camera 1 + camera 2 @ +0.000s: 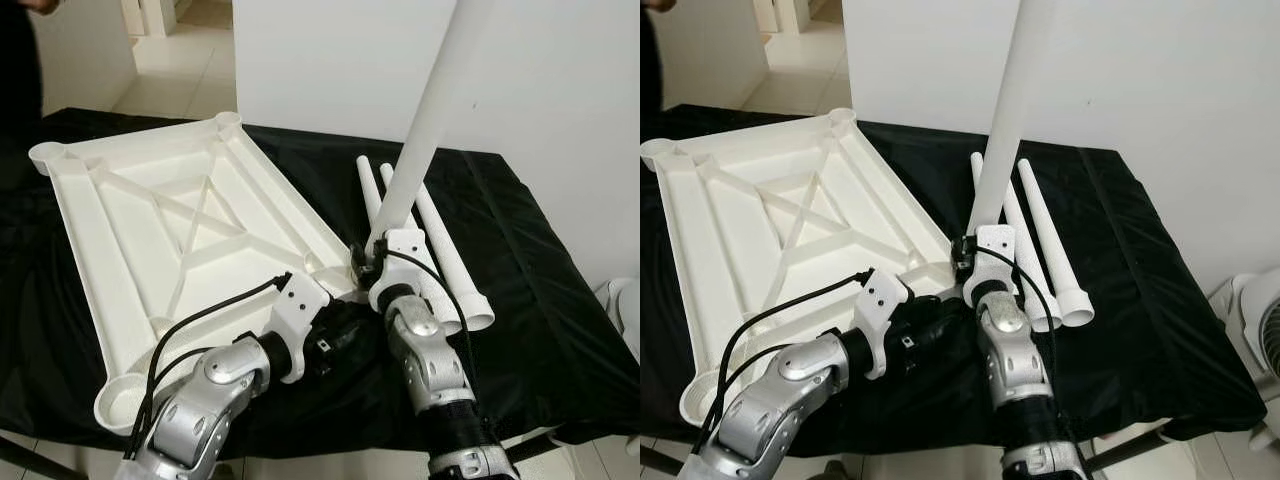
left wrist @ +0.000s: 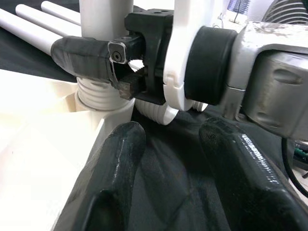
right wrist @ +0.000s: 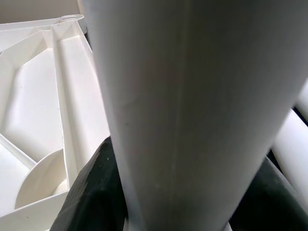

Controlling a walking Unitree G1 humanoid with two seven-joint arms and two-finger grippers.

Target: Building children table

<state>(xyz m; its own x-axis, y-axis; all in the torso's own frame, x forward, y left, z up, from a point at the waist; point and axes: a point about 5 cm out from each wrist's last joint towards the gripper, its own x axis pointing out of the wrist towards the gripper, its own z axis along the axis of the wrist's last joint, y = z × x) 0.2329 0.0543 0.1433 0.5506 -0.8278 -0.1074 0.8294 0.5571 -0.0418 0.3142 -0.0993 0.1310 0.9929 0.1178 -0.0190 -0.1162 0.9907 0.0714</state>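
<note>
In the left eye view, a worktop covered with a black cloth [image 1: 520, 300] carries a white table top [image 1: 170, 240], lying upside down with its ribs up. It fills the left part of the worktop, from the far left corner to the near edge. The right claw [image 1: 368, 262] pinches a white table leg [image 1: 425, 120] low on its length and holds it upright at the corner of the table top that points to the middle of the worktop. Three spare legs [image 1: 440, 262] lie side by side on the cloth just right of it, running from the far edge toward the near right. The left claw [image 1: 345, 325] reaches along the near edge of the table top to the same corner.

In the right eye view, a fan [image 1: 1255, 315] stands on the floor beyond the right edge of the worktop.

In the left wrist view, the two black fingers [image 2: 113, 183] of the left claw are spread, with only cloth between them. Ahead of them, the threaded lower end of the leg sits at the round socket [image 2: 103, 103] of the table top.

In the right wrist view, the leg stands between the dark fingers [image 3: 94, 192], which press it from both sides. The ribbed table top lies behind.
</note>
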